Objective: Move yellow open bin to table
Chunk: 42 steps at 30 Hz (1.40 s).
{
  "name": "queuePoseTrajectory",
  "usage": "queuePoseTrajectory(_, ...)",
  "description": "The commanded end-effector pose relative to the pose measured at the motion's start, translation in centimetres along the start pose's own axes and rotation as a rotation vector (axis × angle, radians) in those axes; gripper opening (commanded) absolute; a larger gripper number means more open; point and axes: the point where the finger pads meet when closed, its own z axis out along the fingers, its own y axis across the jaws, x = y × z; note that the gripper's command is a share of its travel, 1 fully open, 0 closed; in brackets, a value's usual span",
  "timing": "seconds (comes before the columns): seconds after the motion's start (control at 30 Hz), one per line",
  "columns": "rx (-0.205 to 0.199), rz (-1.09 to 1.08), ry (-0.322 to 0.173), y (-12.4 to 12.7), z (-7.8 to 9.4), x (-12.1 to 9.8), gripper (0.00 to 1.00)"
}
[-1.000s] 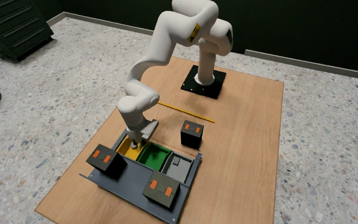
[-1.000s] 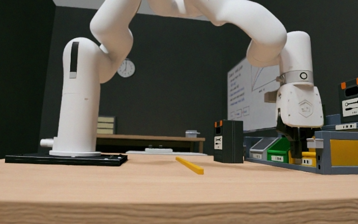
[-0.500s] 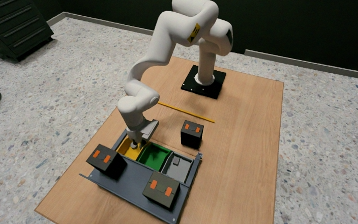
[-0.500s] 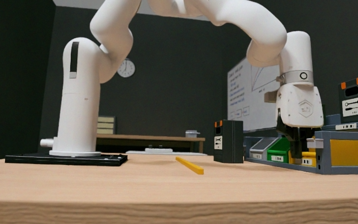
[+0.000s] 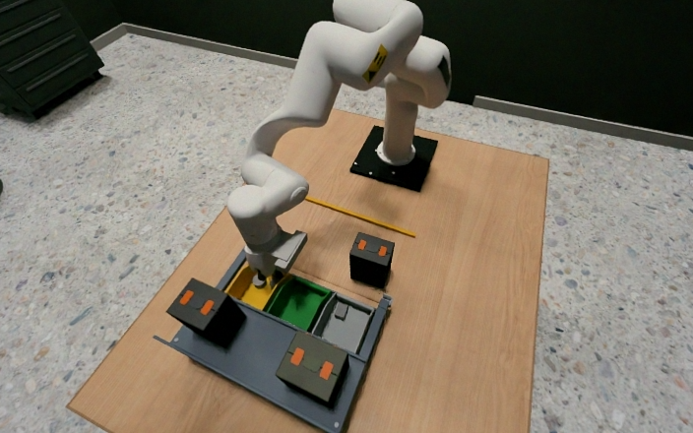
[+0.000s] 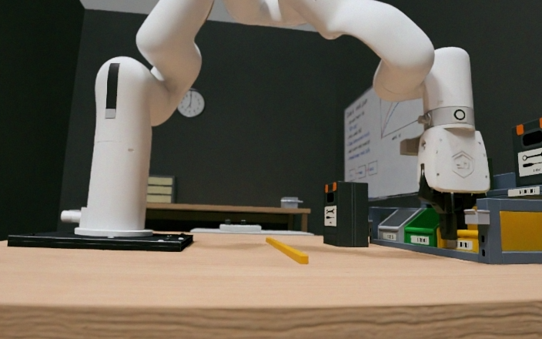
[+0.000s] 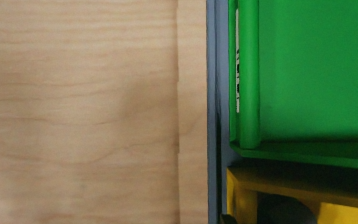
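The yellow open bin (image 5: pixel 245 291) (image 6: pixel 468 234) (image 7: pixel 240 199) stands in the left slot of the low blue-grey shelf (image 5: pixel 252 355) (image 6: pixel 492 236) (image 7: pixel 212 100). My gripper (image 5: pixel 259 278) (image 6: pixel 449 235) points straight down at the bin's front and is shut on its front wall. The green bin (image 5: pixel 297 301) (image 6: pixel 422 225) (image 7: pixel 320 65) stands in the middle slot. The grey bin (image 5: pixel 345 327) (image 6: pixel 395 222) stands in the right slot with a small grey part in it. The arm hides most of the yellow bin's inside.
Two dark toolboxes (image 5: pixel 206 309) (image 5: pixel 311 367) sit on the shelf's top, one showing in the exterior view (image 6: pixel 540 149). A third (image 5: pixel 371 259) (image 6: pixel 346 213) stands on the wooden table (image 5: pixel 472 269) before the shelf. A thin yellow strip (image 5: pixel 359 216) (image 6: pixel 286 250) lies mid-table. The arm's base plate (image 5: pixel 395 158) is at the far end.
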Motion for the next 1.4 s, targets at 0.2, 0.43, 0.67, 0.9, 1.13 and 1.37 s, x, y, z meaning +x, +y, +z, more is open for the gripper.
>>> queuePoseTrajectory(0.2,-0.004,0.0,-0.001,0.13,-0.17,-0.03,0.0)
queuePoseTrajectory(0.43,-0.004,0.0,-0.001,0.13,-0.17,-0.03,0.0)
queuePoseTrajectory(0.67,-0.004,0.0,-0.001,0.13,-0.17,-0.03,0.0)
queuePoseTrajectory(0.9,-0.005,0.0,0.003,0.13,-0.35,-0.03,0.0)
queuePoseTrajectory(1.13,-0.005,0.0,0.003,0.13,-0.68,-0.03,0.0)
queuePoseTrajectory(1.37,-0.005,0.0,0.003,0.13,-0.97,-0.03,0.0)
